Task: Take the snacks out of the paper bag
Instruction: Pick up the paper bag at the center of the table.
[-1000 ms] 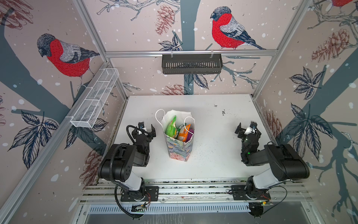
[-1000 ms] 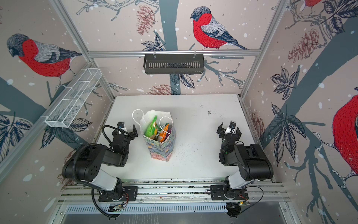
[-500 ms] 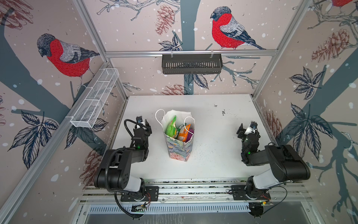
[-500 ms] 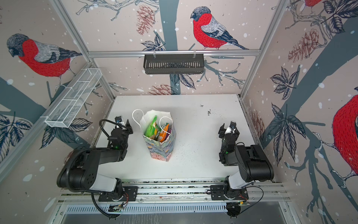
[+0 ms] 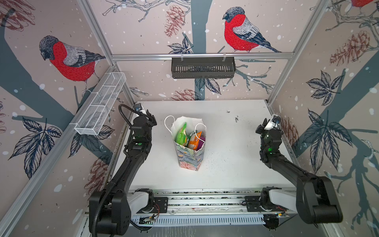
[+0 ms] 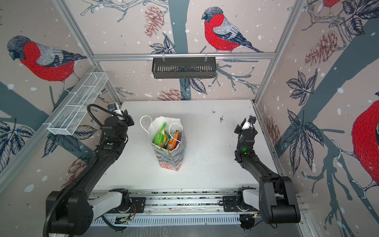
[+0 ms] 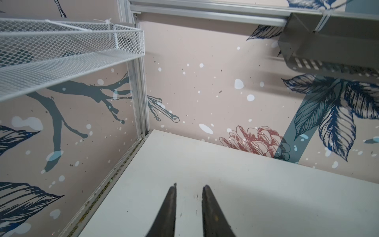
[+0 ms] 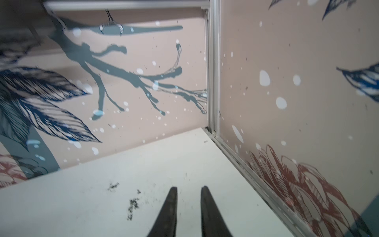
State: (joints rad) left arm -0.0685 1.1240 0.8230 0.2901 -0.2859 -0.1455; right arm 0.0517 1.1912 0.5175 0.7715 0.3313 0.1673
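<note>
The paper bag (image 5: 189, 158) (image 6: 171, 158) stands upright mid-table, floral outside, white inside, its cord handles loose at the rim. The snacks stick up inside it: a bright green packet (image 5: 180, 135) (image 6: 160, 135), an orange one (image 5: 194, 141) (image 6: 172, 143) and a purple edge (image 5: 202, 139). My left gripper (image 5: 152, 119) (image 7: 189, 185) hangs left of the bag, apart from it, pointing at the back left corner. My right gripper (image 5: 260, 128) (image 8: 188, 187) hangs near the right wall. Both pairs of jaws stand a narrow gap apart with nothing between them.
A white mesh shelf (image 5: 100, 110) (image 7: 61, 53) juts from the left wall just above and beside my left arm. A black basket (image 5: 203, 67) hangs on the back rail. Dark crumbs (image 8: 133, 203) speckle the white table (image 5: 225, 174).
Both arms have stretched up and toward the back of the table. Both pairs of jaws have narrowed from wide open to a small gap. The bag has not moved.
</note>
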